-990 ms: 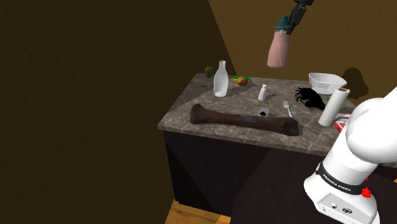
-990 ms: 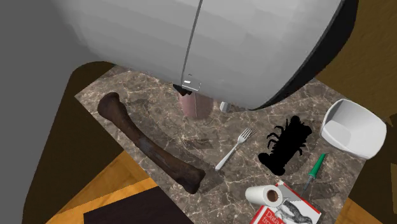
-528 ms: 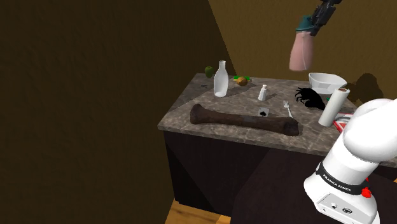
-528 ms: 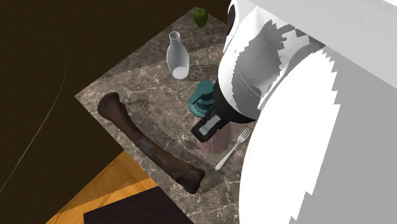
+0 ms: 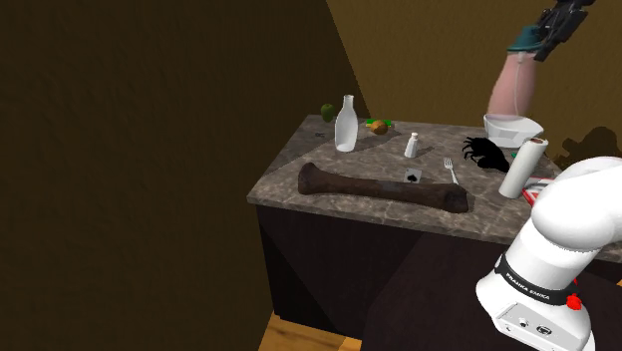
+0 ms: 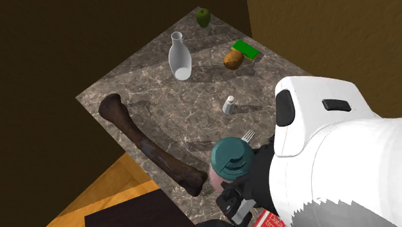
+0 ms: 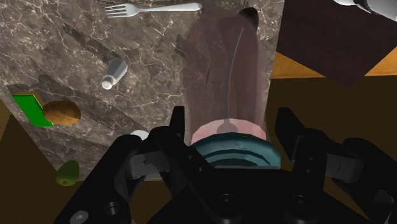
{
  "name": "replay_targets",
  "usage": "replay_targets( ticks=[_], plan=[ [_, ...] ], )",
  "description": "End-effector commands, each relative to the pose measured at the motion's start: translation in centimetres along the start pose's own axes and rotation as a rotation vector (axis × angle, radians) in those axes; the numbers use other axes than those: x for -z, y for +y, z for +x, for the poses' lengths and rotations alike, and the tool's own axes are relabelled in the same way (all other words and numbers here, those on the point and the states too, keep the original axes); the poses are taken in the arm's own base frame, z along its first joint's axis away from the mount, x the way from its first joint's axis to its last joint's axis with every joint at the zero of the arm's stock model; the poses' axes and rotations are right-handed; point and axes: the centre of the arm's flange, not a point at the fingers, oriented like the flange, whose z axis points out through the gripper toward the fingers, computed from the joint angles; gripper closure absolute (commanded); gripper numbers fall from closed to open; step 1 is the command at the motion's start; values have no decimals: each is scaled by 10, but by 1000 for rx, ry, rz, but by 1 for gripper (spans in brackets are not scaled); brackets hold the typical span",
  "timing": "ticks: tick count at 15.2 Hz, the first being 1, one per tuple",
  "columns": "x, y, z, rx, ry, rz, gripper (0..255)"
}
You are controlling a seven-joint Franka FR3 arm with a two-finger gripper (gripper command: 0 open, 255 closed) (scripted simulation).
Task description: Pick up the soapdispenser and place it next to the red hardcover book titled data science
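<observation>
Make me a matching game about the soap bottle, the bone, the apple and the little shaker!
Things:
1. soap dispenser
2. bone
3. apple
4. shaker

Descriptions:
A. round and green
B. held in the tool, above the other things
C. small, white, standing upright
D. long, dark, lying flat

Pairs: 1-B, 2-D, 3-A, 4-C

White lettering on the black band (image 5: pixel 531 283) low on the arm (image 5: pixel 578 214) reads "FRANKA EMIKA".
</observation>
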Motion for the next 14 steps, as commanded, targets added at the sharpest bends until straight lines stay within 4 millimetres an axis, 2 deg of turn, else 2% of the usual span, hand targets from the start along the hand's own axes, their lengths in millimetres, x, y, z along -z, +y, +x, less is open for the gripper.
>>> replay_targets(
  ticks=[1,14],
  plan=[
    [-2,-7,-16,0,0,0,255],
    [-69,-8,-31,0,0,0,255]
  ],
)
